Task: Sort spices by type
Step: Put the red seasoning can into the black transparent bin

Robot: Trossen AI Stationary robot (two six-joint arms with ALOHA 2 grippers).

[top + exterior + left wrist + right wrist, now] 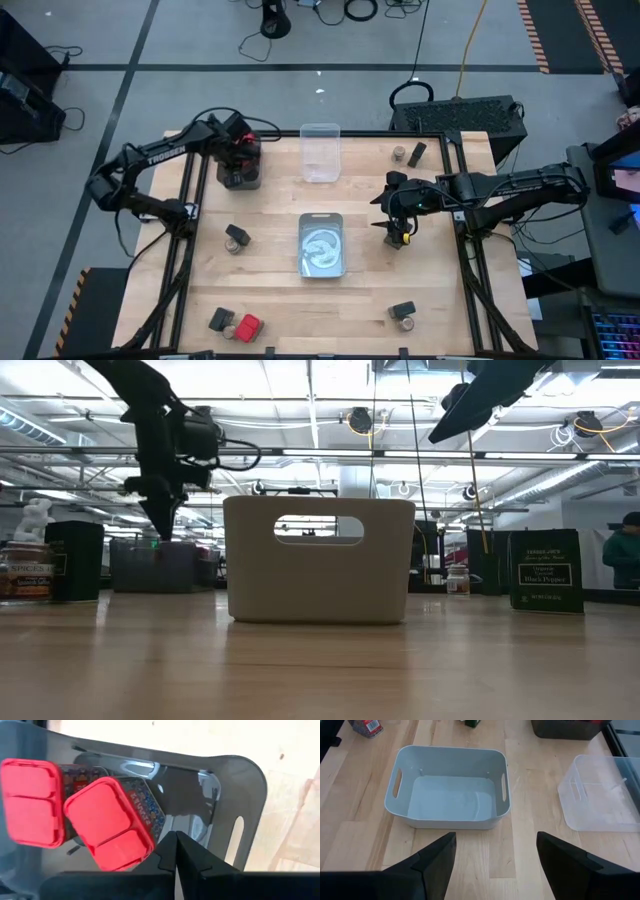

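Two red-lidded boxy spices (pixel 107 822) (pixel 31 802) lie in a dark bin (pixel 240 165) at the table's far left. My left gripper (pixel 176 840) hangs over that bin, shut and empty. My right gripper (pixel 495 845) is open above bare table, right of the grey bin (pixel 322 243) and facing it. Black boxes and small jars stand in pairs on the table: left of the grey bin (pixel 237 238), near right (pixel 403 312), and far right (pixel 408 153). At the near-left edge a black box (pixel 219 319) and a jar stand beside a red box (pixel 249 326).
A clear plastic bin (pixel 320 152) stands at the far middle of the table. In the low view the grey bin (pixel 318 560) fills the middle, with a black pepper box (pixel 545 570) to its right. Bare wood lies between the bins and the near edge.
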